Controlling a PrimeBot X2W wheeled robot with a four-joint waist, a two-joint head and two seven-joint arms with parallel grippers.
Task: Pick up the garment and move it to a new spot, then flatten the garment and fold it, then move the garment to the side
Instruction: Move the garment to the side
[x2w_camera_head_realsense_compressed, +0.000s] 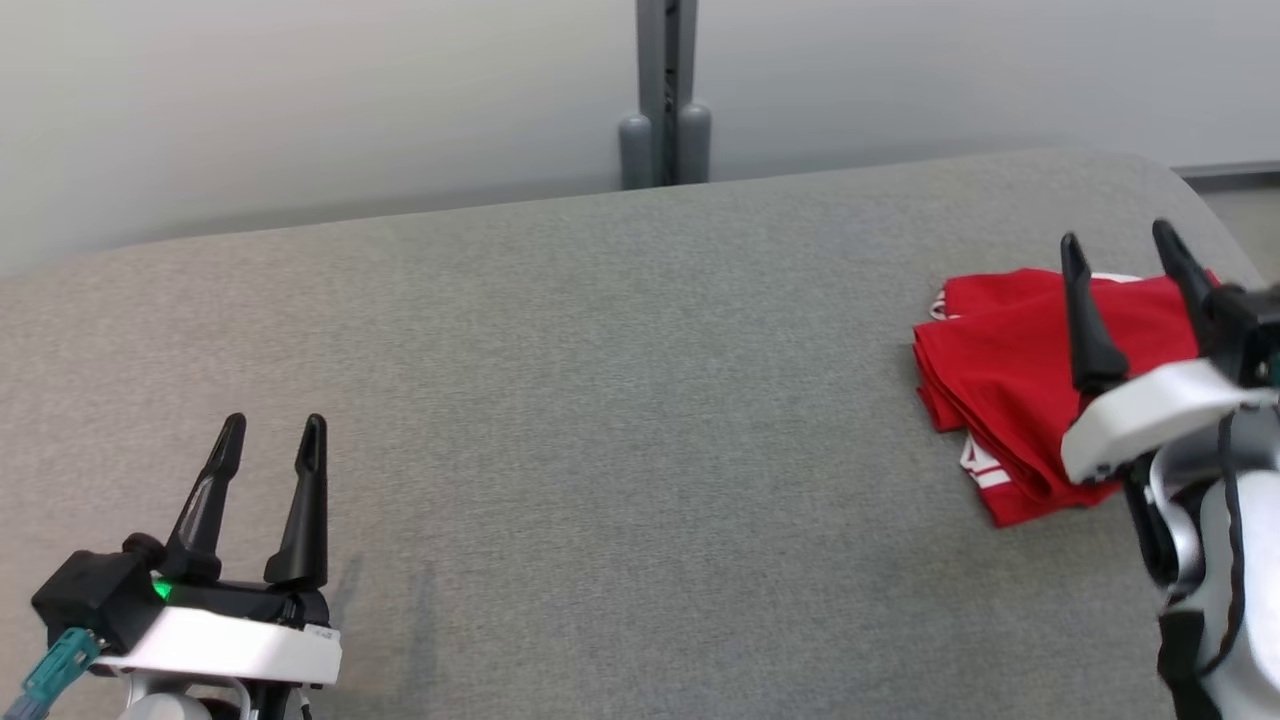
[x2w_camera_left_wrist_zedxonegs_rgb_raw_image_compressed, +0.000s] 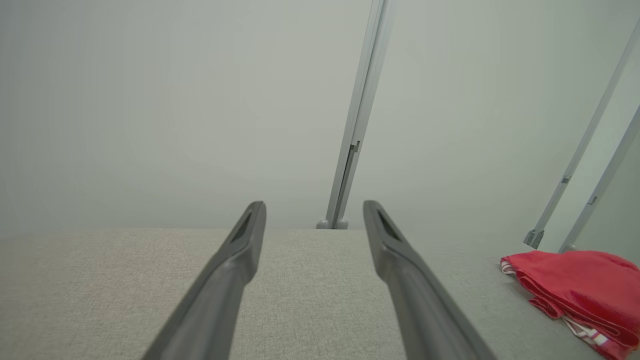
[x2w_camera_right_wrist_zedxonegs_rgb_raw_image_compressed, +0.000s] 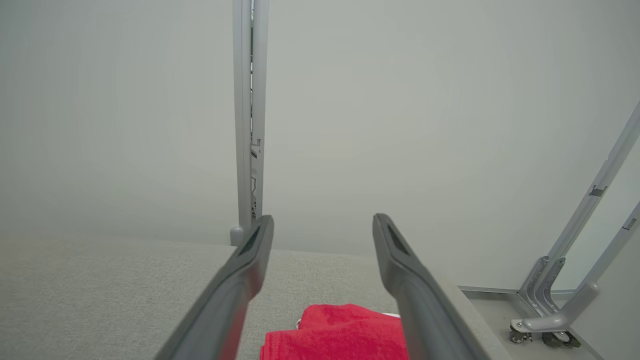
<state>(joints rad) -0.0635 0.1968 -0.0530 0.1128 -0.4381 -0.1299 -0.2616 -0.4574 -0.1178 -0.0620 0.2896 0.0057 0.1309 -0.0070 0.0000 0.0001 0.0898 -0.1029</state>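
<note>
1. Left gripper (x2w_camera_head_realsense_compressed: 274, 424) sits nearest, low at the robot's left over bare grey table (x2w_camera_head_realsense_compressed: 600, 400). Fingers spread wide, nothing between them. Well apart from the work, so it reads as parked out of the way.
2. Left wrist view agrees: left gripper's (x2w_camera_left_wrist_zedxonegs_rgb_raw_image_compressed: 314, 205) fingers splayed over empty fabric, garment (x2w_camera_left_wrist_zedxonegs_rgb_raw_image_compressed: 580, 285) far off to one side.
3. Right gripper (x2w_camera_head_realsense_compressed: 1117, 236) is over at the robot's right, above the garment (x2w_camera_head_realsense_compressed: 1000, 360). Fingers point away toward the wall and are fully parted, with no cloth pinched.
4. In the right wrist view the right gripper (x2w_camera_right_wrist_zedxonegs_rgb_raw_image_compressed: 323, 218) frames the red cloth (x2w_camera_right_wrist_zedxonegs_rgb_raw_image_compressed: 340, 332) low between its two fingers. The cloth lies below them rather than in them. Whether the wrist underside touches the fabric I can't tell.
5. The garment is red with white trim, stacked in several layers in a compact, roughly rectangular bundle. It lies flat on the table's right side, near the rounded far-right corner.
6. Judgement: layered stack plus edge position means the fold is done and the garment is already set aside. Open jaws over it fit a set-down rather than a pickup.
7. What's left is probably only backing the right arm off without snagging the top layer. A loose edge catching a fingertip is the risk.
8. Grey post (x2w_camera_head_realsense_compressed: 665, 100) stands behind the table, clear of both arms.
</note>
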